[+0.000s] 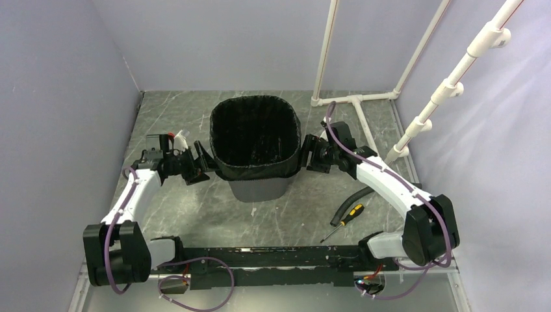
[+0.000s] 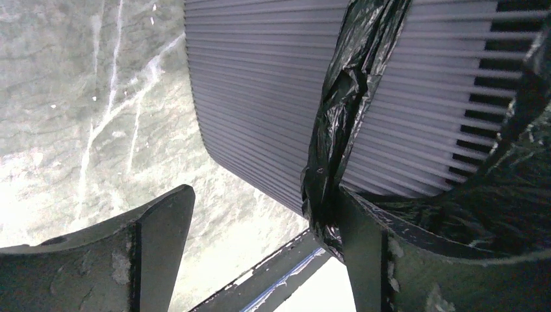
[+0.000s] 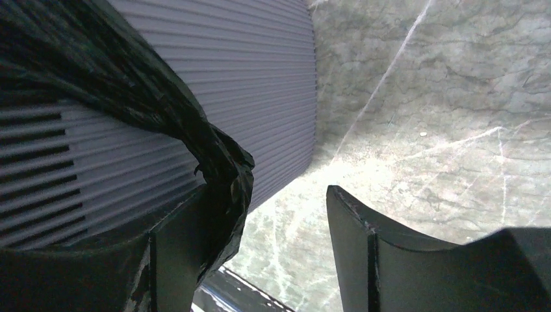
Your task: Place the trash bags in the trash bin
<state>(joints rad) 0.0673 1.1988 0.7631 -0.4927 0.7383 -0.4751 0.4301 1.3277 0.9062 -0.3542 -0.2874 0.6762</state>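
Note:
The trash bin [image 1: 260, 190], grey with ribbed walls, stands upright mid-table. A glossy black trash bag [image 1: 255, 133] lines it, its edge folded down over the rim. My left gripper [image 1: 200, 162] sits at the bin's left side, open. In the left wrist view the jaws [image 2: 263, 195] stand wide apart, with a twisted strip of bag [image 2: 344, 97] lying against the right finger beside the bin's wall [image 2: 260, 84]. My right gripper [image 1: 307, 155] is at the bin's right side. Its jaws [image 3: 268, 195] are apart, bag film [image 3: 214, 156] draped over the left finger by the bin's wall [image 3: 247, 65].
A screwdriver with a yellow-and-black handle [image 1: 347, 216] and a black hose [image 1: 351, 198] lie right of the bin, near the right arm. White pipes [image 1: 354, 99] stand at the back right. Grey walls enclose the table on three sides.

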